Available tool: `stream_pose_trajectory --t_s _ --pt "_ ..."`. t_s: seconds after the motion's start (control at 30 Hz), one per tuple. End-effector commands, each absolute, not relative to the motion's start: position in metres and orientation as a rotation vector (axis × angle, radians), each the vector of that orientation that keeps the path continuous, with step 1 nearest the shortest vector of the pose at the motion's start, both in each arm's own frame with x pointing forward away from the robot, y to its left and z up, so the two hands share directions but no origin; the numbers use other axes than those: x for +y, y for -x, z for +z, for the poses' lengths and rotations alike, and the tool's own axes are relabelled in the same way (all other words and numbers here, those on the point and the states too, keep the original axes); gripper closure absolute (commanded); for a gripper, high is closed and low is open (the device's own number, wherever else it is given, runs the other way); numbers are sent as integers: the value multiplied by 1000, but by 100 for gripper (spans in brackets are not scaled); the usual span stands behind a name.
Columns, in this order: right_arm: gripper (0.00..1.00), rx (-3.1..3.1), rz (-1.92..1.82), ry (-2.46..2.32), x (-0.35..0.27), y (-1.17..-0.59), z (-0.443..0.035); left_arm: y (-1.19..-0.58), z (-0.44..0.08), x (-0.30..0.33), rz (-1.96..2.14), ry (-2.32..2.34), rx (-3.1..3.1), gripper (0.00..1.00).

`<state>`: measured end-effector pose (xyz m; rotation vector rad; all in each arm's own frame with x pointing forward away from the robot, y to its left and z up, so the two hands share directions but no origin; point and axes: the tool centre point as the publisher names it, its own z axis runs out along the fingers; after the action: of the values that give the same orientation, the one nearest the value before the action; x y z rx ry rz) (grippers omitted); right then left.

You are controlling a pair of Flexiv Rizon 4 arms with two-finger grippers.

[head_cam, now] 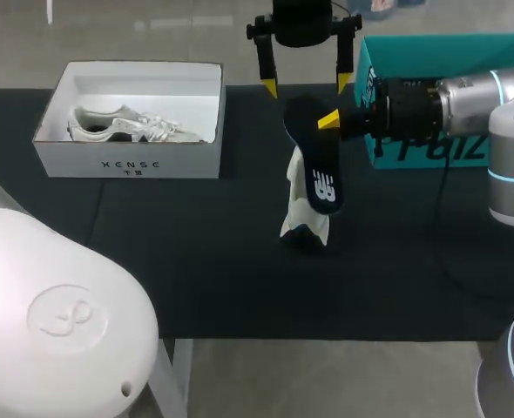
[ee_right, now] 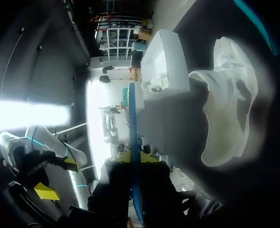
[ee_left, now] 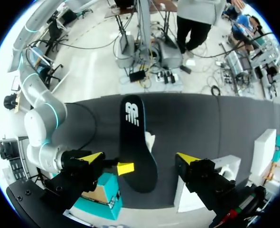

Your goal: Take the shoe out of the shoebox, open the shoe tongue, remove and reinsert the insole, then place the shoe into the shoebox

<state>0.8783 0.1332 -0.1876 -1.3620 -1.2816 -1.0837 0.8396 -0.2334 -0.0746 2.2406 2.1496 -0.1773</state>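
Right tool (head_cam: 330, 121) clamps the black insole (head_cam: 321, 177), long axis slanting down toward the shoe (head_cam: 295, 209); left tool (head_cam: 307, 85) spread wide.

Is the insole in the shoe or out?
Out: the right gripper is shut on the black insole, held above the white shoe on the table.

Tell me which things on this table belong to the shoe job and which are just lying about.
In the job: the insole, gripped by the right end effector; the shoe standing below it; the white shoebox; the open left end effector.
Lying about: the teal box; the second shoe in the shoebox.
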Motion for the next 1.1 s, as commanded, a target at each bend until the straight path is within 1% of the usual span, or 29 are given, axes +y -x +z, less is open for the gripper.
stream_pose_trajectory --t_s 0.03,0.63,0.77,0.9,1.1 --pt "100 -1281 -1084 1359 132 -880 -188 -842 -73 -237 -74 -2296 2195 0" --pt "100 -1275 -1085 1358 127 -881 -189 -843 -79 -241 -107 -2302 2169 0" --pt "100 -1263 -1097 1360 122 -881 -188 -845 -83 -242 -180 -2295 2056 0" --pt "100 -1231 -1139 1353 113 -881 -179 -852 -87 -240 -326 -2163 1918 0" --pt "100 -1190 -1211 1342 98 -884 -163 -871 -84 -226 -531 -1792 1689 0"
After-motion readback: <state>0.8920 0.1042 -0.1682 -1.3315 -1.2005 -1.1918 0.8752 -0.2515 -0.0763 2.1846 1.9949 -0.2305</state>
